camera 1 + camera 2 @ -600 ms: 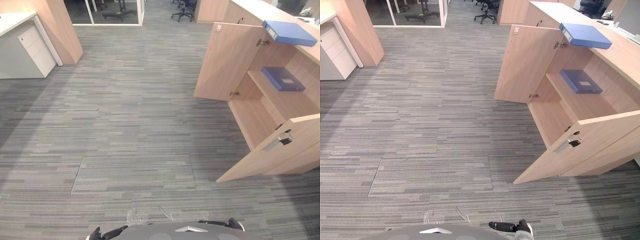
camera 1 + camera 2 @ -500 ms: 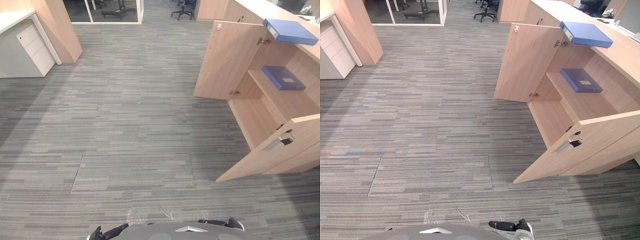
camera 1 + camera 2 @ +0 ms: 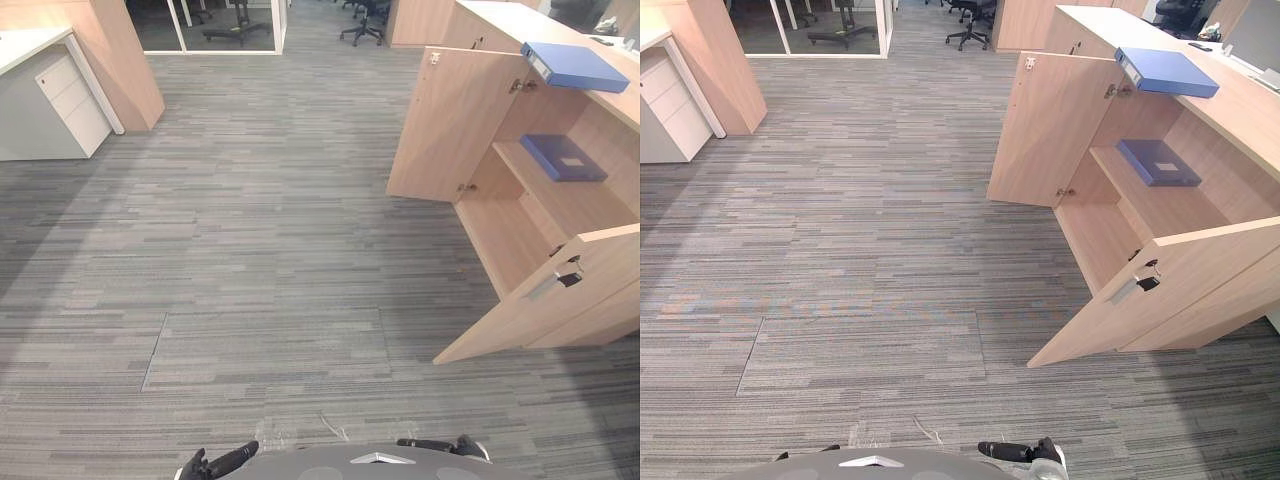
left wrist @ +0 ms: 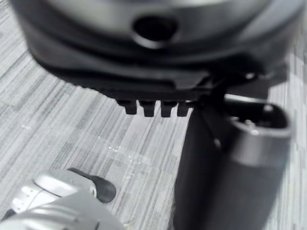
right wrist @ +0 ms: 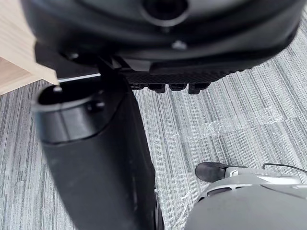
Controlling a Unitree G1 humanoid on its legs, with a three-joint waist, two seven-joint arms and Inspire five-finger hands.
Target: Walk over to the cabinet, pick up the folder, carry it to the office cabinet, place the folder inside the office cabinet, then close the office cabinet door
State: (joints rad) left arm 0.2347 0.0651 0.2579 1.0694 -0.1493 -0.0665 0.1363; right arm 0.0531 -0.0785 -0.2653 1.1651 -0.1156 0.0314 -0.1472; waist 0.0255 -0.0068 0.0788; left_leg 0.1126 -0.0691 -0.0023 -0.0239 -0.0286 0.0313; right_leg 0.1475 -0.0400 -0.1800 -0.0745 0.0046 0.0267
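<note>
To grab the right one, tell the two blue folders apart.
The top folder lies on top of the cabinet; the shelf folder lies inside, on the shelf. The top folder looks thicker, the shelf folder thin. Both are blue and lie flat.

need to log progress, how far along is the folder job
Done: nothing yet. The blue folder lies on the cabinet top, a second folder on the shelf inside, and both doors stand open. In hand: the walk over; left hand and right hand hang open and empty, with carpet between robot and cabinet. Left: pick up, place inside, close the door.
</note>
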